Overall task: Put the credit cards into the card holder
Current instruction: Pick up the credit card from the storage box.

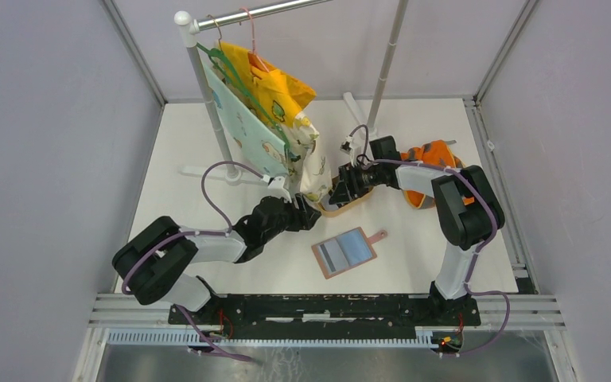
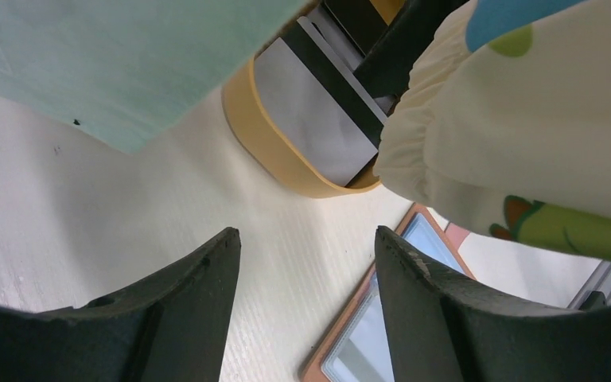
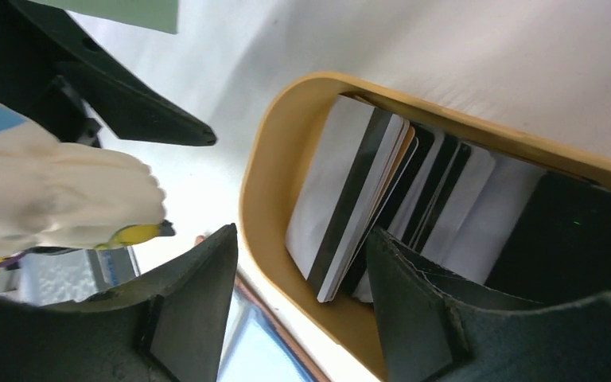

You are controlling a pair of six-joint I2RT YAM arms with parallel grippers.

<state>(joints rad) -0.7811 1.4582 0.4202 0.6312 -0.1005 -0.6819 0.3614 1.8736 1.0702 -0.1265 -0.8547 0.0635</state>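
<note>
Several credit cards point(image 3: 366, 199), white and grey with dark stripes, lean stacked in a tan oval dish point(image 3: 274, 151); they also show in the left wrist view point(image 2: 318, 111). The reddish-brown card holder point(image 1: 347, 252) lies open on the table with its grey-blue pockets up, in front of the dish; its edge shows in the left wrist view point(image 2: 366, 334). My right gripper point(image 3: 302, 247) is open over the dish's near rim, one finger point(image 3: 414, 278) inside by the cards. My left gripper point(image 2: 306, 247) is open and empty, just left of the dish point(image 2: 270, 143).
A clothes rack point(image 1: 207, 87) stands at the back with hanging children's garments point(image 1: 270, 119) that droop beside the dish's left end, between the grippers. An orange cloth point(image 1: 433, 155) lies under the right arm at the right. The dish point(image 1: 350, 205) is partly hidden in the top view.
</note>
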